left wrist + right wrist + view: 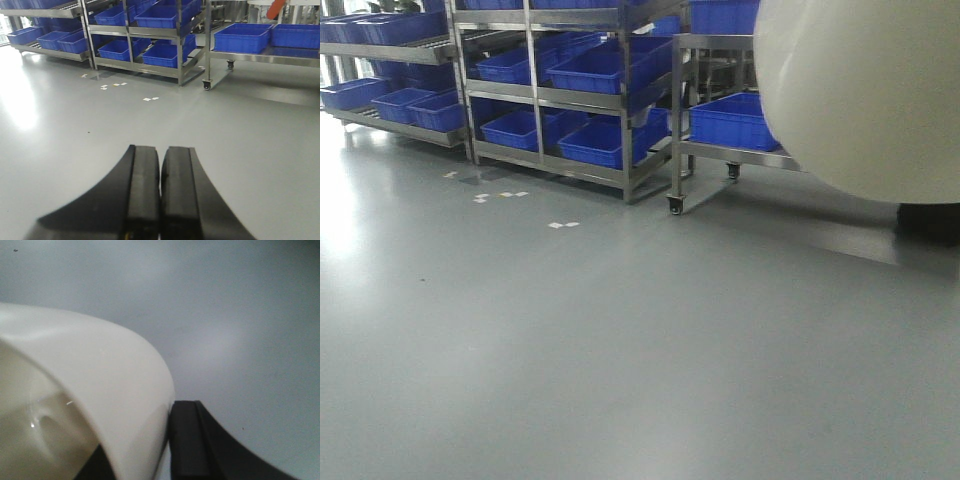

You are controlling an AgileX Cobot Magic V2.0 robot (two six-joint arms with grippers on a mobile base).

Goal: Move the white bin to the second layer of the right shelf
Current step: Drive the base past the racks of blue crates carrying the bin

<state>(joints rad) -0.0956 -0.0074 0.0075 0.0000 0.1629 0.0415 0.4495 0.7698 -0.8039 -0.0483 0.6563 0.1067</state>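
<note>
White bin (pixel 860 90) off floor (pixel 620 350), at 2 o'clock in front view. Right tool (pixel 145 450) pinching bin wall at rim. Left tool (pixel 160 192) pressed together, empty. Bin likely light, stiff, glossy, slippery; one-wall pinch may let it swing.

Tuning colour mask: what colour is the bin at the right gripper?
The white bin is plain glossy cream-white; best in right wrist view.

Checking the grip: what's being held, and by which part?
The right gripper pinches the white bin by its rim wall; the left gripper, jaws shut, holds nothing.
</note>
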